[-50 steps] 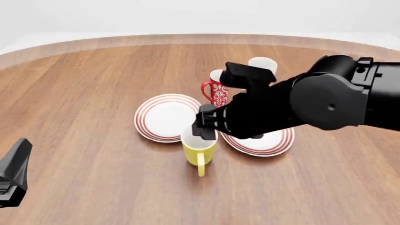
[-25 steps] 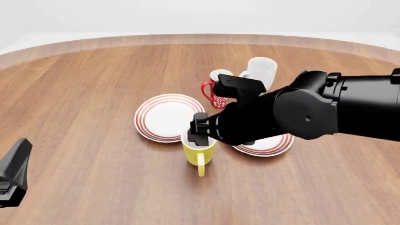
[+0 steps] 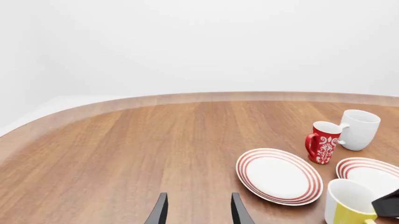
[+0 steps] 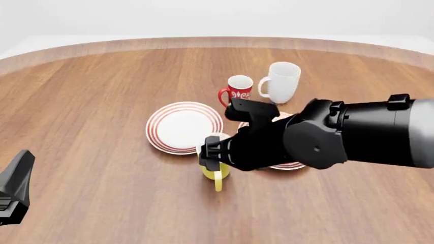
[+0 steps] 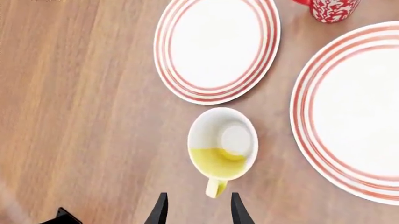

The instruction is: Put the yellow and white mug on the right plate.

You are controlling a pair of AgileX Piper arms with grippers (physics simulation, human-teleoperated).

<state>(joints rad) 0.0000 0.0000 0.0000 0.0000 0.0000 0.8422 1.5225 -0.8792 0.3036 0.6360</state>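
Observation:
The yellow and white mug (image 4: 216, 175) stands upright on the table, just in front of the gap between the two plates, with its handle toward me. In the right wrist view the mug (image 5: 223, 149) shows its white inside, and its handle sits just ahead of my right gripper (image 5: 196, 212). That gripper is open and empty. In the front view my right gripper (image 4: 211, 156) hangs low over the mug and hides its top. The right plate (image 4: 285, 165) is mostly hidden behind the arm; it shows in the right wrist view (image 5: 349, 112). My left gripper (image 3: 198, 213) is open and far off, at the left front of the table (image 4: 13, 188).
The left plate (image 4: 183, 127) lies just behind and left of the mug. A red patterned mug (image 4: 239, 90) and a taller white mug (image 4: 281, 81) stand behind the plates. My right arm (image 4: 339, 137) spans the right plate.
My right arm has come down and moved a little left over the yellow mug, uncovering the red and white mugs behind. The mug and the left arm have not moved.

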